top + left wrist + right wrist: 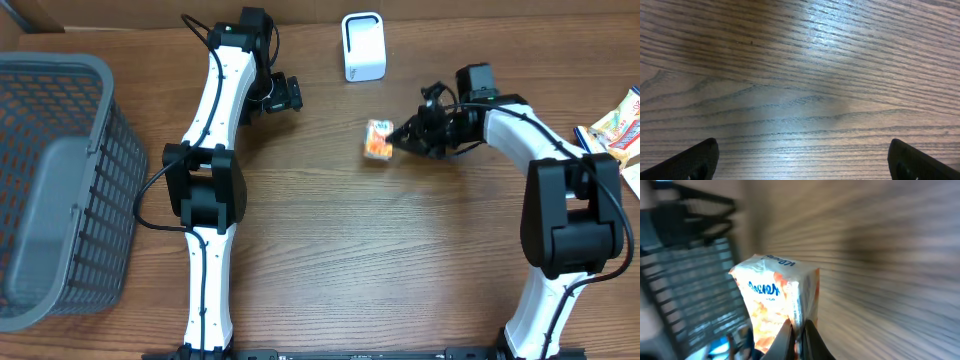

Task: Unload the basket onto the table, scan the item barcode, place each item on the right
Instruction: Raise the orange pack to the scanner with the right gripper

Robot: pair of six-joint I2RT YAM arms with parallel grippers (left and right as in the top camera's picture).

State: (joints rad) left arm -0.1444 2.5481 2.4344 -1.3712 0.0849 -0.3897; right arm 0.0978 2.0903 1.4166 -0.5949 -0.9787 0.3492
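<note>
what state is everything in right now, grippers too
scanner, standing upright, nothing in front of it
snack packet, pinched at one edge, not at the scanner yet
right gripper, shut on the snack packet
left gripper, open, holding nothing
basket, upright, looks empty
spare packets, lying untouched at far right

Two arms, left arm (pixel 222 95) and right arm (pixel 515 122): smooth white rounded link shells alternating with bulky black joint housings (pixel 205 190), the largest at mid-length of each arm. Thin black cables (pixel 141 202) run in loose loops outside the links, beside the joints. Left gripper (pixel 292 94) and right gripper (pixel 398 140): black throughout, mounted on black wrist blocks, with matte, blunt-tipped fingers (pixel 695 161).
</note>
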